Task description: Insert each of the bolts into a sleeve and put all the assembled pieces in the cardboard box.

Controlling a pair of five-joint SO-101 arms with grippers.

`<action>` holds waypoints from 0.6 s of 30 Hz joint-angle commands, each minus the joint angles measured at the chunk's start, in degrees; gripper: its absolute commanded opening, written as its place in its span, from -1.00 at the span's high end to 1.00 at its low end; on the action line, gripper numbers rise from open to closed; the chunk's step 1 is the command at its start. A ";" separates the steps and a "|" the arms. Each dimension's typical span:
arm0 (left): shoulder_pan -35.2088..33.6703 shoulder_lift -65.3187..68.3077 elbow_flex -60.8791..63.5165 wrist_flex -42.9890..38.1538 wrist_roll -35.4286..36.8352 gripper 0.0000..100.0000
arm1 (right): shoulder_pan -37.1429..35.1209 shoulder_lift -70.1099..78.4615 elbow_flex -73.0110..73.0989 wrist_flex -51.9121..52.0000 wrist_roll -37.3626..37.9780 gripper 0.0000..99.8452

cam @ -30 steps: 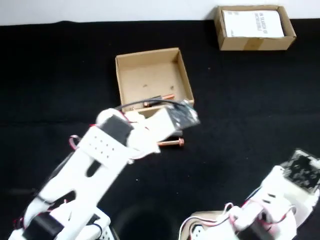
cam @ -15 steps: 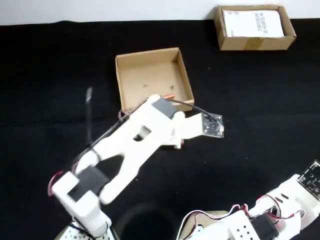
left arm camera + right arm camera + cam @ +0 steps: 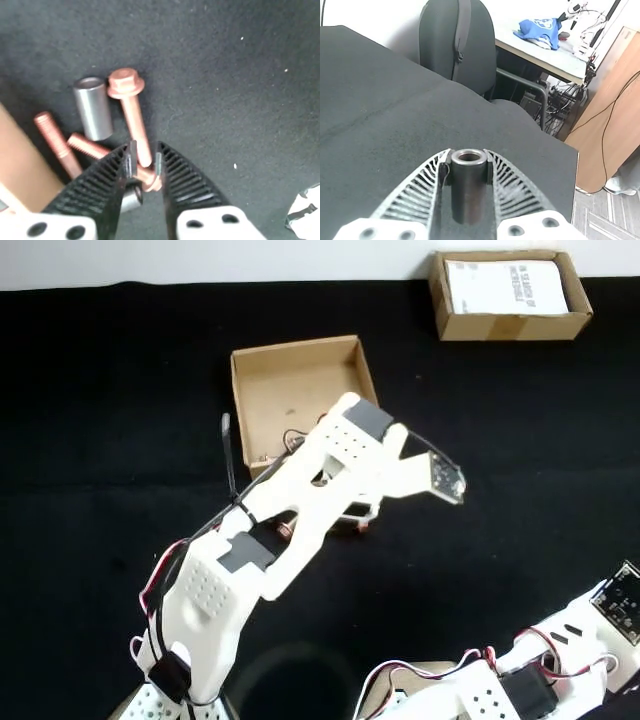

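While the right jaws clamp a dark steel sleeve (image 3: 468, 185) by its sides, its open bore standing just proud of their tips, the left jaws hang low over the black desk (image 3: 240, 75) with only a narrow gap between them. The shank of a copper flange bolt (image 3: 131, 107) runs into that gap, not visibly pinched, and its hex head lies out beyond the tips. Just beside that head rests a loose grey sleeve (image 3: 93, 107). Farther to the same side lie two more bolts (image 3: 52, 137) (image 3: 86, 145), the outer one close against the wall of the cardboard box (image 3: 15, 170). A second sleeve end (image 3: 131, 198) peeks from under one left jaw. From above, the left arm (image 3: 300, 500) stretches across to the near wall of the box (image 3: 290, 380), which already holds an assembled piece, now mostly hidden, and the right arm (image 3: 560, 660) sits well back from it. The step in hand looks like picking up a bolt to mate with the sleeve the right jaws hold, so the task seems past its first piece. Next the left jaws would need to close on the shank and lift it clear without dragging its neighbours. A grip nearer the head would probably leave more thread free to enter the bore.
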 commanded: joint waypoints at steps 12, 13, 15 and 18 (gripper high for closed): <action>0.92 6.11 -2.77 -3.25 -0.53 0.83 | -1.71 -0.84 6.29 -1.89 0.70 0.99; 0.92 6.29 -2.77 -4.13 -0.53 0.83 | -1.71 -0.84 6.29 -1.89 0.70 0.99; 0.92 6.46 -2.77 -5.19 -0.53 0.83 | -1.71 -0.84 6.29 -1.89 0.79 0.99; 1.01 6.55 -2.77 -6.07 -0.53 0.83 | -1.71 -0.84 6.02 -1.89 0.79 0.99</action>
